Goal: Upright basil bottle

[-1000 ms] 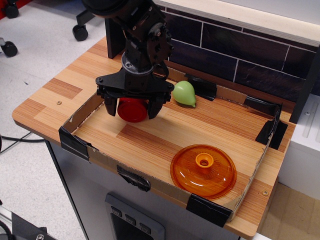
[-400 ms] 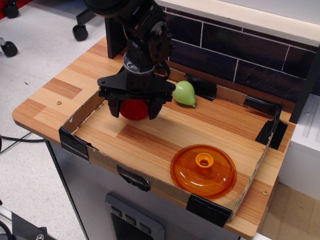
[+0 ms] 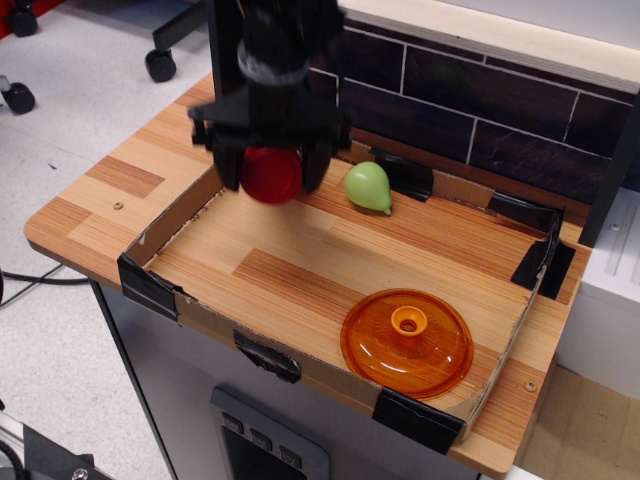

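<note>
Basil bottle (image 3: 271, 174) risks for you, front to back: it hangs clear above the cardboard tray (image 3: 160, 232), red cap toward you, the gripper (image 3: 270, 168) closed around it, so a slack grip could drop it near the green pear (image 3: 368, 187).

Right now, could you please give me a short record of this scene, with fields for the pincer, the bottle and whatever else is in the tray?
pincer: shut on the bottle, blurred, above the tray's back-left corner
bottle: red cap faces the camera, body hidden behind it, lifted clear of the tray floor
pear: green, on the tray floor near the back wall, right of the bottle
lid: orange, round, flat on the floor at the front right
tray: cardboard walls with black tape at the corners
</note>
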Robot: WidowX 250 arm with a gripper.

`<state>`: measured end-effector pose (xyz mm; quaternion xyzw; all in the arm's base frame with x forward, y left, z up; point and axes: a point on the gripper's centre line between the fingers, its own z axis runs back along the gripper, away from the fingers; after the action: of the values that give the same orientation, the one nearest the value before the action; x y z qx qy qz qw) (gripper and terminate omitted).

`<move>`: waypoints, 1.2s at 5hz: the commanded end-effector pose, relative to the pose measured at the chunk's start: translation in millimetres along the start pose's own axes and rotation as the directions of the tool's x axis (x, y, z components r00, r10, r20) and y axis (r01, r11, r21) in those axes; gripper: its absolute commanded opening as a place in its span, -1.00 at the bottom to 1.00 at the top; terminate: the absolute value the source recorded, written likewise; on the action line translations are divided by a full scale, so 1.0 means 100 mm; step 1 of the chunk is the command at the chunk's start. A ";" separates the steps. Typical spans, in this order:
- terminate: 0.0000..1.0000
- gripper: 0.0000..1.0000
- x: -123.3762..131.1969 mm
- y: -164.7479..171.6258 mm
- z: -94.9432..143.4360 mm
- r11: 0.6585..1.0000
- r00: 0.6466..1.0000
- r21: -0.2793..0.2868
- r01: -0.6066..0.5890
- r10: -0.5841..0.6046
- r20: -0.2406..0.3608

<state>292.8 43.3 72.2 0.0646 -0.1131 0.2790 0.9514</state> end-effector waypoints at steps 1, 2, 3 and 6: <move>-1.00 -1.00 0.29 0.05 0.52 0.997 0.997 -0.040 -0.061 0.063 0.035; -1.00 -1.00 0.42 0.06 0.55 0.993 0.993 -0.012 -0.114 0.114 0.009; -1.00 -1.00 0.45 0.03 0.45 0.993 0.993 0.027 -0.117 0.117 -0.013; -1.00 1.00 0.44 -0.03 0.68 0.999 0.998 -0.013 -0.052 0.052 0.024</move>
<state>313.7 48.6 126.2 0.0648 -0.0872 0.3027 0.9469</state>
